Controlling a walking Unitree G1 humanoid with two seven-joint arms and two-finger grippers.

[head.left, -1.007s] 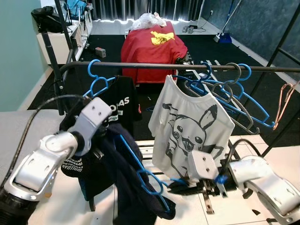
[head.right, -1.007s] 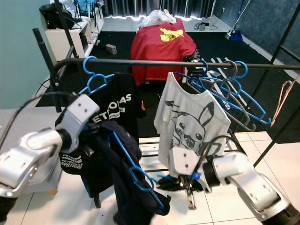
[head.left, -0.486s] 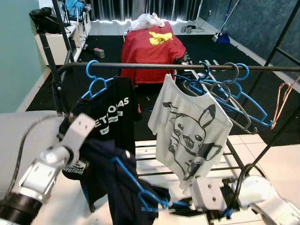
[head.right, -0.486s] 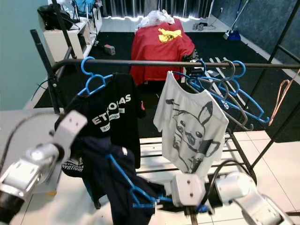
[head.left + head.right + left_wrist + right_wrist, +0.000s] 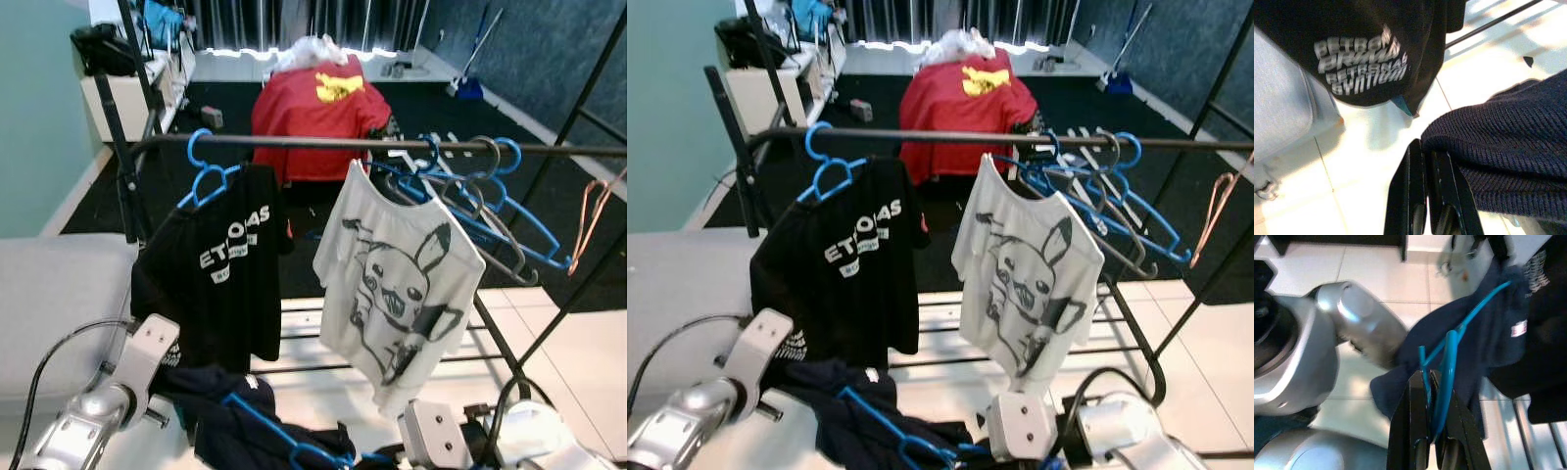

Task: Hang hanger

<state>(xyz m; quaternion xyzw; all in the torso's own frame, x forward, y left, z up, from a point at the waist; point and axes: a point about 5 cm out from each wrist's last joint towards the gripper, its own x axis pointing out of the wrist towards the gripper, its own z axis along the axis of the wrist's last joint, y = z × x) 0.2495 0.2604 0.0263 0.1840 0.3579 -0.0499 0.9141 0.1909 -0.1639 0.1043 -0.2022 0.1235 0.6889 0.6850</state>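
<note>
I see a coarse-ribbed navy knit garment [image 5: 1508,147] on a glossy blue plastic hanger [image 5: 1447,377]. Above it, the dark metal rail [image 5: 392,145] looks matt; below, the white floor tiles [image 5: 1366,166] shine smooth.

A black printed T-shirt [image 5: 220,279] hangs near the left end of the dark clothes rail [image 5: 392,145], and a white T-shirt with a cartoon print [image 5: 397,284] hangs toward the middle. Empty blue and grey hangers [image 5: 490,201] crowd the rail to the right. Behind the rail, a red garment with a yellow print [image 5: 318,113] drapes over something on the dark carpet [image 5: 441,108]. The floor in front is white tile [image 5: 578,338].
</note>
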